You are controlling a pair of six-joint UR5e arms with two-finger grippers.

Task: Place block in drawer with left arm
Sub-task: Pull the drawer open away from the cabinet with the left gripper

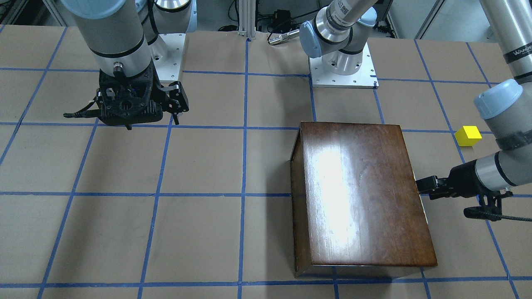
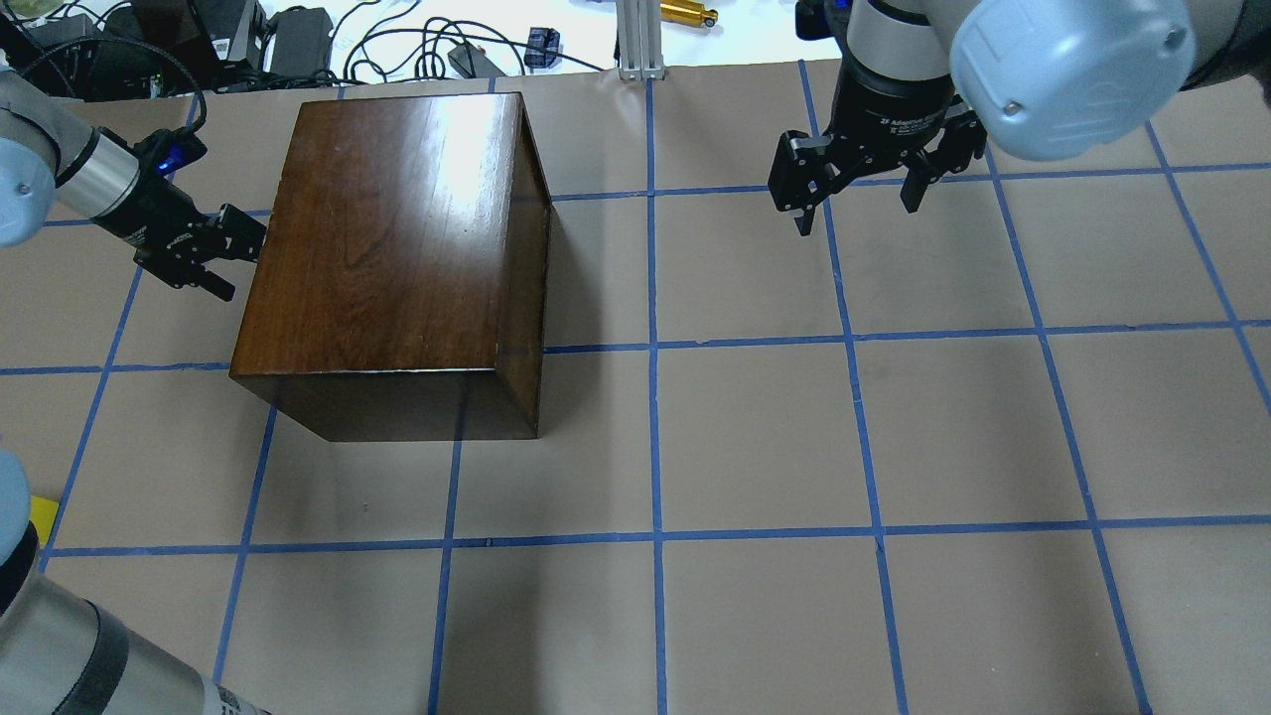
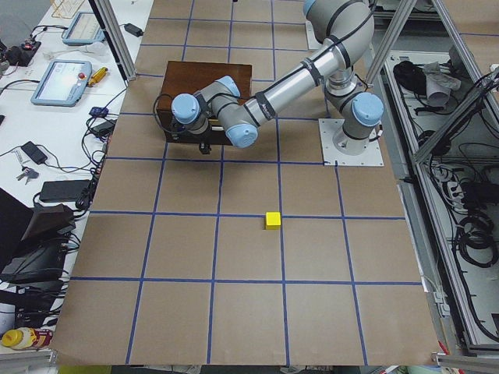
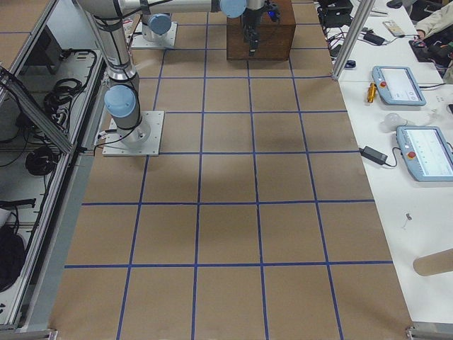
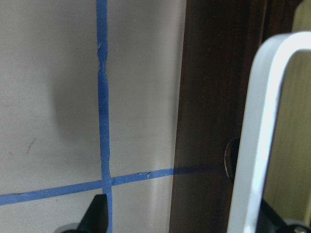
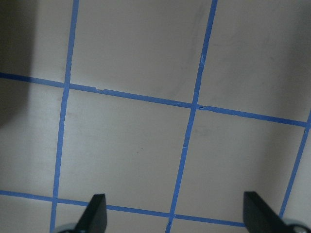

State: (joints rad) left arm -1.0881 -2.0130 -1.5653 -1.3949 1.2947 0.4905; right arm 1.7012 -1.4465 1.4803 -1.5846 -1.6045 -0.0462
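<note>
Block (image 1: 468, 136) not picked up: it sits alone on the table (image 1: 199, 241), toward the left end, roughly midway between the robot edge and the operator edge, well apart from everything else. Task looks barely started.

Box (image 1: 357, 195): big dark wood, on the left half of the table and nearer the operator edge, drawer face turned to the left end.

Left arm (image 3: 296, 78) reaches low across to that face. Right arm (image 1: 112, 33) hangs over the right half, uninvolved.

Drawer (image 5: 209, 121): only its dark front shows, close up in the left wrist view. No tray sticks out of the box in the overhead or front view, so I judge it shut or nearly so.

Right gripper (image 2: 856, 216): jaws wide apart, empty, above bare table.

Left gripper (image 2: 241, 263): jaws apart, empty, nose right at the drawer face. Its wrist view shows the white handle (image 5: 257, 131) between the jaws, closer to one side. It is not clamped as far as I can see.

Done, by my read: gripper lined up on the handle.

Left to do:
- Close on the handle and pull the drawer toward the left end.
- Let go, then fetch the block and drop it in the tray.

The block lies off toward the robot edge, so it is probably clear of the drawer's path.
</note>
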